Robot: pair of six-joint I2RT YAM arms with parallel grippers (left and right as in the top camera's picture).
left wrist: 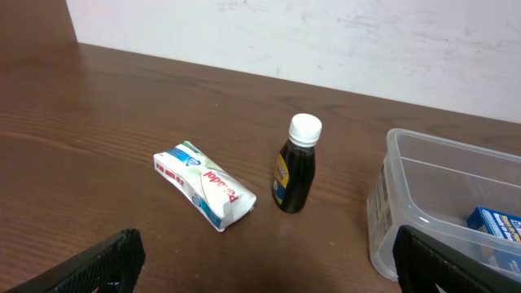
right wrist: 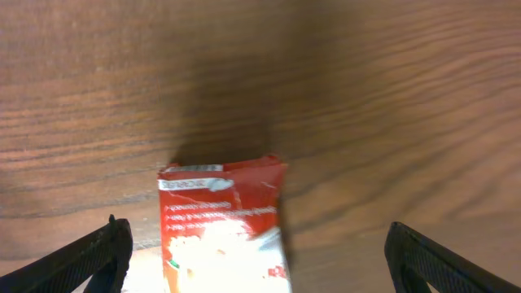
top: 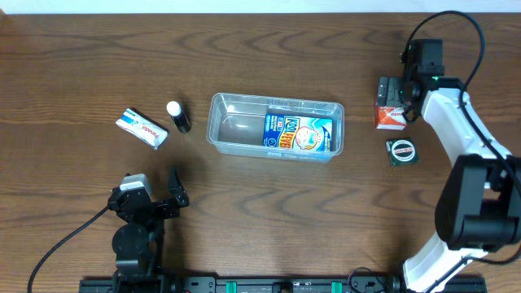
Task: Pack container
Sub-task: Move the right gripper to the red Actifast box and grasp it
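The clear plastic container point(top: 220, 122) sits at the table's middle with a blue packet point(top: 297, 133) lying in its right half; its left end shows in the left wrist view point(left wrist: 391, 212). A red and white packet point(top: 391, 115) lies right of the container. My right gripper point(top: 394, 91) hovers over it, open, with the packet point(right wrist: 221, 220) still below its fingers. My left gripper point(top: 163, 191) is open and empty near the front left. A white packet point(top: 141, 127) point(left wrist: 203, 185) and a small dark bottle with a white cap point(top: 178, 116) point(left wrist: 295, 165) lie left of the container.
A small flat dark green box point(top: 400, 152) lies at the right, in front of the red packet. The right arm point(top: 464, 138) reaches in along the right side. The wall borders the table's far edge.
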